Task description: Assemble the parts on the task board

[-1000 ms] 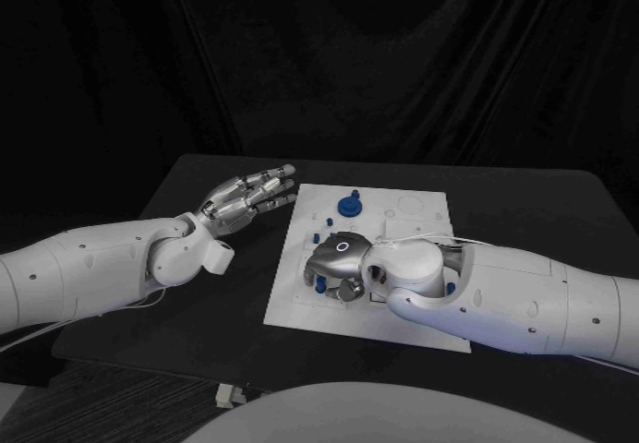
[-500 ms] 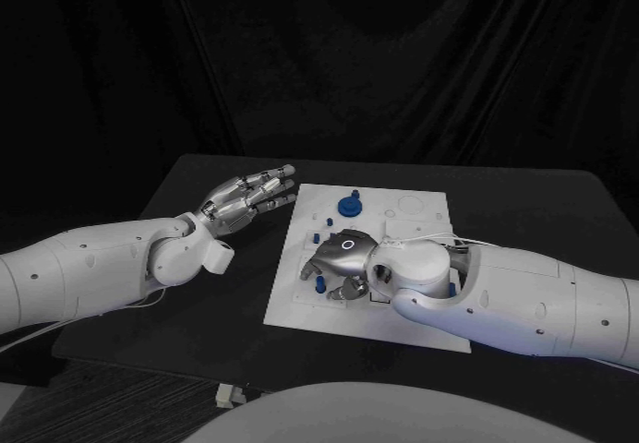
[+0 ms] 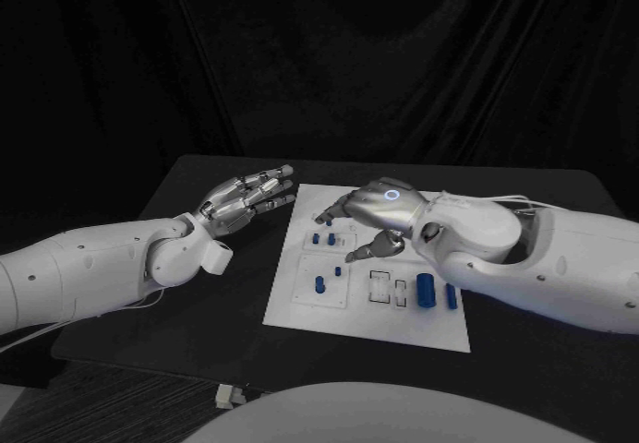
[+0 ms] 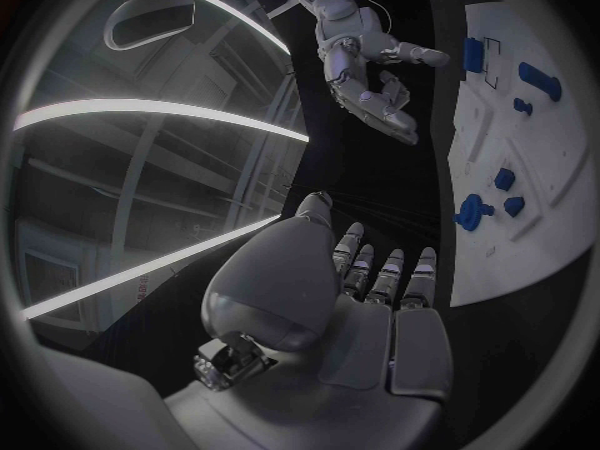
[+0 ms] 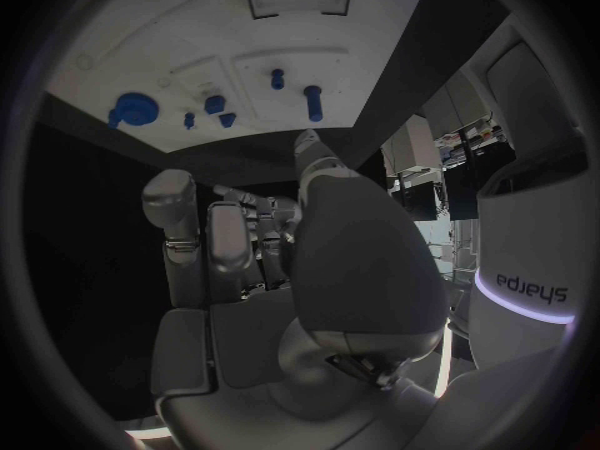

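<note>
Silver fingers spread out flat, that's the left hand (image 3: 249,198) hovering palm-sideways over the dark surface (image 3: 213,305) just beside the task board's left edge, holding nothing. Moving across, the white task board (image 3: 300,309) sits mid-surface with small blue parts (image 3: 319,282) on it: short pegs toward its left side, longer bars (image 3: 427,289) toward its right side, and in the left wrist view a round knobbed piece (image 4: 471,212). These look like hard, light moulded plastic, stiff and likely a bit slick, so my guess is a fingertip pinch across the narrow sides of a peg is the sensible hold, not a whole-hand wrap. Over to the right hand (image 3: 376,214), poised above the board's far half, wrist arched, fingers loosely curled downward and apart, and nothing visibly held between them.
</note>
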